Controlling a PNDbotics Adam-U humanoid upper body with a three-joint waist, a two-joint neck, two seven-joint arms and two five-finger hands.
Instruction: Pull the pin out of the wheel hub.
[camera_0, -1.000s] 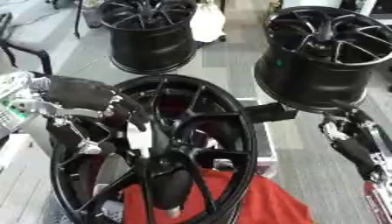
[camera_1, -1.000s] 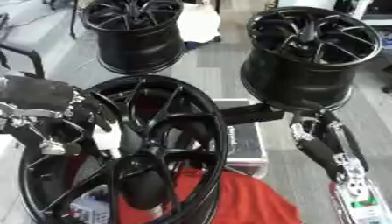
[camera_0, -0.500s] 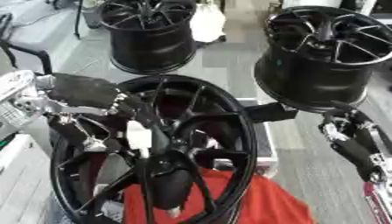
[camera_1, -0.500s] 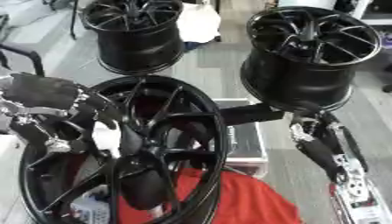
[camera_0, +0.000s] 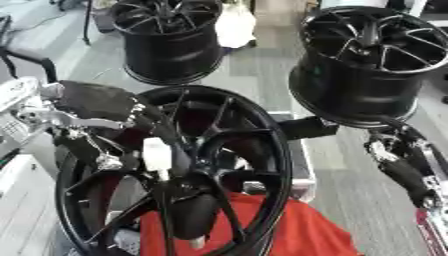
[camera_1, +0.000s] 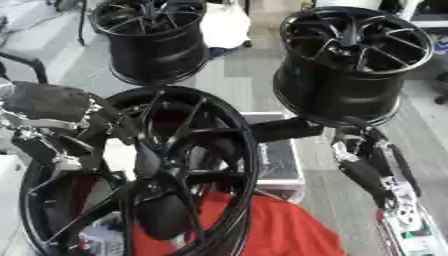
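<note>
The left hand (camera_1: 61, 107) rests on the wheel hub (camera_1: 149, 170) by a white pin (camera_1: 116, 159).

Grey floor (camera_0: 262, 65) with two black wheel rims (camera_0: 166, 37) standing behind.

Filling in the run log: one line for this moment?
left hand: at wheel hub, on white pin | right hand: idle, right of wheel

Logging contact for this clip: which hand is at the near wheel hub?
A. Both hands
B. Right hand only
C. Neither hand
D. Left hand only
D: the left hand reaches in among the spokes of the near wheel hub by a white piece, while the right hand hangs off to the side, clear of it.
</note>
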